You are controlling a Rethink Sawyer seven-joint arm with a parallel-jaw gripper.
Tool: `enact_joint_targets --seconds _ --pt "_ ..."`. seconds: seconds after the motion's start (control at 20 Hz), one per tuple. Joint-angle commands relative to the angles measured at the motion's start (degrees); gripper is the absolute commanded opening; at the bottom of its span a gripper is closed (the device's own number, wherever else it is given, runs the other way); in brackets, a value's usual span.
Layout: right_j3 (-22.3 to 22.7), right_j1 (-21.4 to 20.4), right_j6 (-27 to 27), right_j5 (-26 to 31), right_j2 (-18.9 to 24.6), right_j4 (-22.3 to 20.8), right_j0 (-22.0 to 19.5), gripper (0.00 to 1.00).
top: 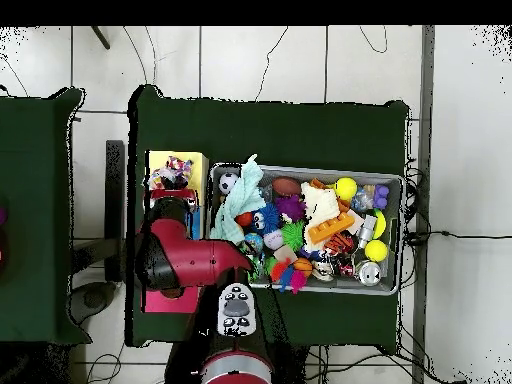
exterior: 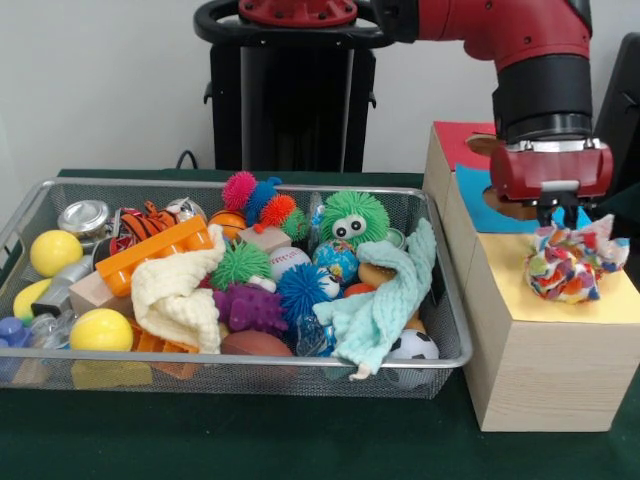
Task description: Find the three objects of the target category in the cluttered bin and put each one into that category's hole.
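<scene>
One rag [exterior: 572,262] down, looks like: the colourful cloth sits bunched on the yellow patch of the box [exterior: 540,370], right under the gripper [exterior: 562,214]. Can't tell if the gripper's let go. I'd push it square into the hole before lifting away.

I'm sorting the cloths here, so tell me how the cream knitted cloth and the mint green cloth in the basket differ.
The cream cloth is chunky knit and lies wholly inside the wire basket, left of centre; the mint green cloth looks thinner and waffle-textured, towards the right. The cream one is bunched on the toys, while the green one drapes over the front rim, a corner hanging outside. Both are soft, crumpled, and untouched.
</scene>
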Motion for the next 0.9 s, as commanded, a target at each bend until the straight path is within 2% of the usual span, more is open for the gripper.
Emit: enact_joint_targets --seconds 0.05,0.25,0.35,0.45,0.7,0.9 --pt "-6.58 6.41 -0.91 17.45 -6.97 0.20 -1.16 0.00" --pt "-10.64 10.86 -1.63 27.61 -14.54 0.65 3.72 0.00" --pt "-13.48 13.24 -0.96 33.36 -16.54 0.39 4.84 0.00" --pt "-14.23 13.55 -0.01 37.88 -15.95 -0.36 4.56 0.00" --pt "-13.66 12.76 1.23 40.32 -12.65 -3.01 2.10 0.00" --pt "-14.84 13.11 1.25 44.20 -11.98 -3.72 1.65 0.00"
